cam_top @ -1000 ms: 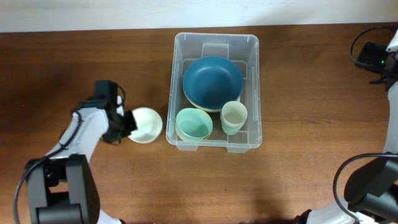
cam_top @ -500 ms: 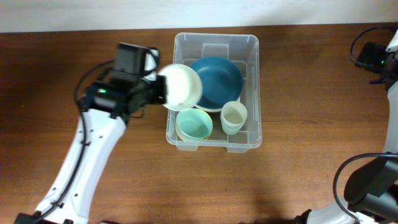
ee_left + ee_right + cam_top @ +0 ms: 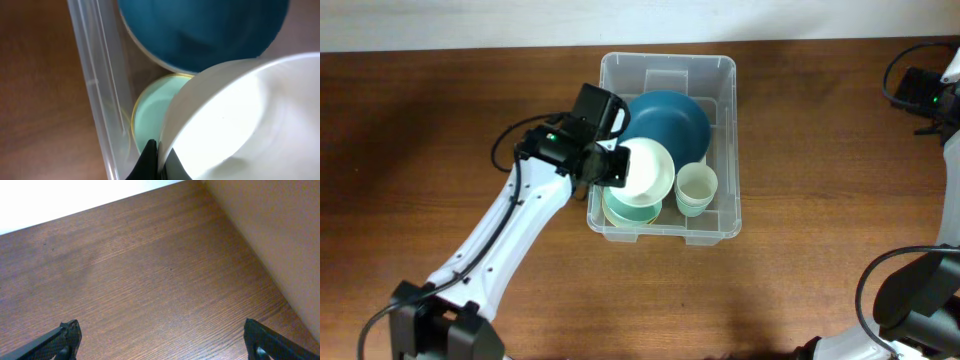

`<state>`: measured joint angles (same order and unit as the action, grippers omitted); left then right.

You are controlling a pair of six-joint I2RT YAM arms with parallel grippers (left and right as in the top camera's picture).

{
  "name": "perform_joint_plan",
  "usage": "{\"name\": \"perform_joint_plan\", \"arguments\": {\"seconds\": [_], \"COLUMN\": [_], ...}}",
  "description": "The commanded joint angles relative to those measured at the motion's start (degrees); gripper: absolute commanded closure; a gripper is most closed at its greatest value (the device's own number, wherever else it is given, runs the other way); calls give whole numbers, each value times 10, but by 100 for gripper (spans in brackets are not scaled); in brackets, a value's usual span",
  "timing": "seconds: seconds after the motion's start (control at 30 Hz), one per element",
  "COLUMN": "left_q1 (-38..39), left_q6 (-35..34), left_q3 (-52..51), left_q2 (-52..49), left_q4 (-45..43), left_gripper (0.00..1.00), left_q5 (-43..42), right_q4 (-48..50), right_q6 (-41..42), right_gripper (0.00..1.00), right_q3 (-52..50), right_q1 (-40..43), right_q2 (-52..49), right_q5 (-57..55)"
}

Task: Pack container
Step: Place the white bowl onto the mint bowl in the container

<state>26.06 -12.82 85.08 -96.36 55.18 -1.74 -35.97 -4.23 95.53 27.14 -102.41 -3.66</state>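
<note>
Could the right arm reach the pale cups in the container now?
Probably yes: the cups stand uncovered by the container's right wall; the left tool's white bowl hovers beside them, not over.

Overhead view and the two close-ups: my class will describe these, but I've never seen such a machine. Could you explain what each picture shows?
The machine is two robot arms at a wooden table. The overhead view looks straight down from a fixed camera. The other two pictures come from small cameras on the arms' wrists, so each shows its own fingers. On the table stands a clear plastic container holding a blue bowl, a green bowl and stacked pale cups. The left gripper pinches the rim of a white bowl, held over the green bowl inside the container; the left wrist view shows this up close. The right gripper is open and empty, off to the side, over the wood of the table.
</note>
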Motion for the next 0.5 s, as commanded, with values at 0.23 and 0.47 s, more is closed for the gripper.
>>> {"name": "perform_joint_plan", "arguments": {"seconds": [0.23, 0.47], "left_q1": [7, 7], "left_q6": [11, 11], "left_q3": [-7, -8], "left_q2": [-6, -47], "left_q4": [45, 41], "left_gripper": [95, 95], "left_q5": [7, 18], "right_q4": [1, 1], "right_q6": [6, 6], "right_gripper": [1, 1], "right_q3": [3, 3], "right_q1": [3, 3], "right_q2": [-2, -2], "right_q5": [-7, -7]}}
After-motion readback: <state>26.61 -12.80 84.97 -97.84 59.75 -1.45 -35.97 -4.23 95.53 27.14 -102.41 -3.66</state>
